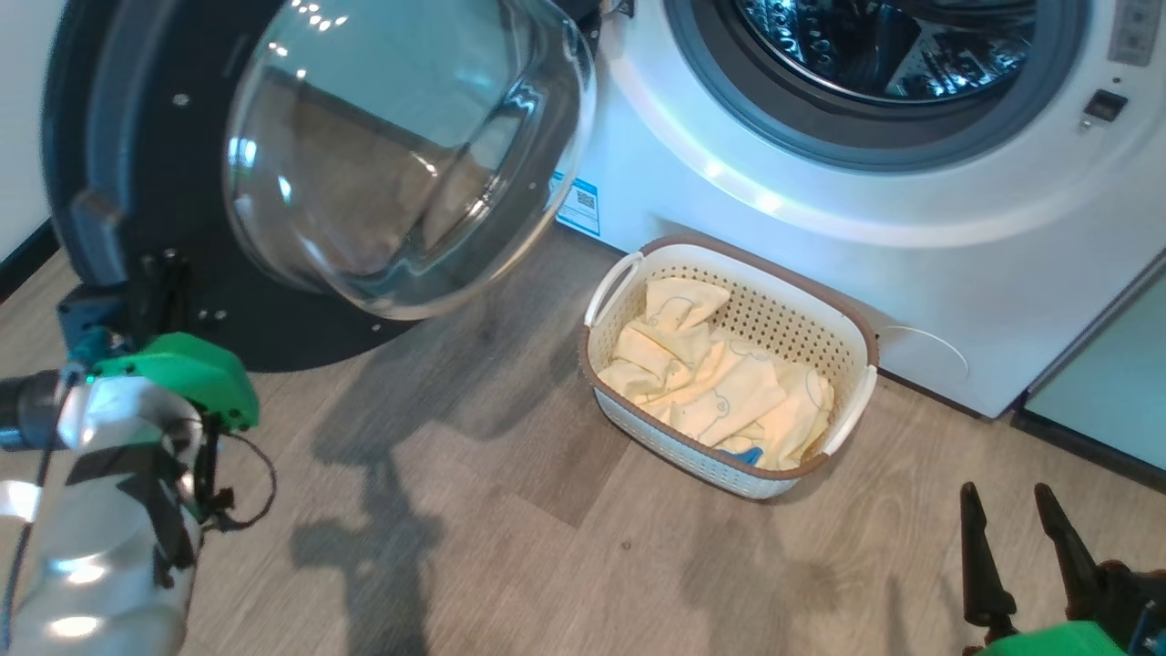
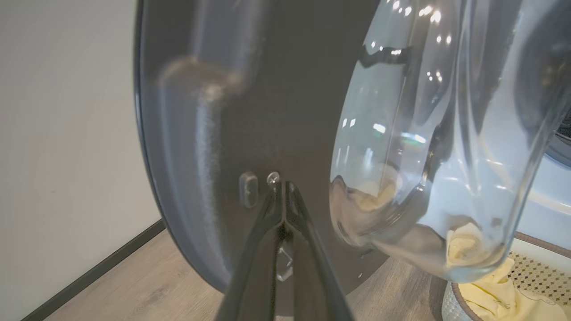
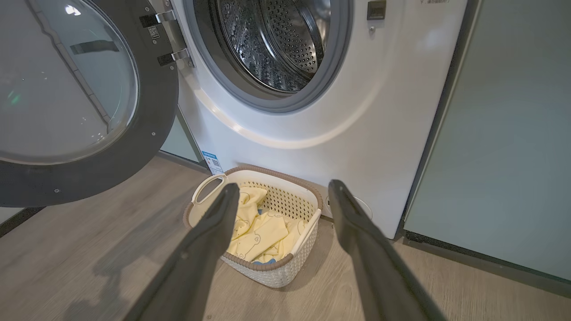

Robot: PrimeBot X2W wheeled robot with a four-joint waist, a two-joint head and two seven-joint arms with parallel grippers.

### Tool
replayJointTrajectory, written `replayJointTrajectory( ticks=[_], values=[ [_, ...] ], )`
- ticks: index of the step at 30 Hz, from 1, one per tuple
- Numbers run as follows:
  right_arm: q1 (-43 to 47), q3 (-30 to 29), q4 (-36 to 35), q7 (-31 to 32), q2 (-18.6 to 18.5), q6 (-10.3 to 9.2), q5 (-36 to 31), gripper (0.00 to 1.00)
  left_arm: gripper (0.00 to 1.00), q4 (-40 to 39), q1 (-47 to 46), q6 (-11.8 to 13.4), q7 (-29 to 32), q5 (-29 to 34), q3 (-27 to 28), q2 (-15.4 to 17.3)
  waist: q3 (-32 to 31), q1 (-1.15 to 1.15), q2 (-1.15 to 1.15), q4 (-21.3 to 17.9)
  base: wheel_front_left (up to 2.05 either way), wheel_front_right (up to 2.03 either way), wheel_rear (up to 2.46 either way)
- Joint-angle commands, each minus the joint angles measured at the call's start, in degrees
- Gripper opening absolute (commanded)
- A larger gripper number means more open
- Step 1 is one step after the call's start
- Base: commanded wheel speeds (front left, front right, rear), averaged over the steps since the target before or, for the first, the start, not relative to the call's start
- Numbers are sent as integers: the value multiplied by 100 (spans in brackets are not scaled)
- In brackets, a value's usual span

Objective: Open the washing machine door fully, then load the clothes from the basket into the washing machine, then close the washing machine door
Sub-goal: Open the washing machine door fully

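Left gripper [image 2: 282,189], fingers pressed together, seems to push the door [image 2: 209,111] wide; right gripper [image 3: 283,185], spread, faces the basket [image 3: 269,266].

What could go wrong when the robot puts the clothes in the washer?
The left gripper, shut, seems to touch the glossy washing machine door with its tips alone; it might slip. The blue piece lies half hidden under the yellow clothes in the basket, so the open right gripper might miss it.
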Motion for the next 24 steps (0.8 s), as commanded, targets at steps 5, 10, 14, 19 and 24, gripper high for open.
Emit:
replayJointTrajectory(
  ticks=[5, 10, 14, 19, 24],
  values=[
    [-359, 169, -141, -38, -122, -16, -22, 100, 0, 218, -368, 28, -51, 97, 397, 372, 65, 0, 0, -103, 0, 0, 0],
    [-395, 133, -157, -38, -125, -16, -32, 100, 0, 179, -384, 24, -51, 150, 548, 329, 119, 0, 0, -134, 0, 0, 0],
    [-411, 96, -170, -38, -120, -16, -47, 100, 0, -9, -274, 20, -51, 215, 654, 233, 141, 0, 0, -136, 0, 0, 0],
    [-440, 79, -208, -38, -99, -16, -34, 100, 0, -422, 61, 61, -51, 252, 858, 44, 148, 0, 0, -165, 0, 0, 0],
    [-465, 89, -258, -38, -76, -16, -21, 100, 0, -1126, 603, 85, -51, 251, 1168, -174, 134, 0, 0, -280, 0, 0, 0]
  ],
)
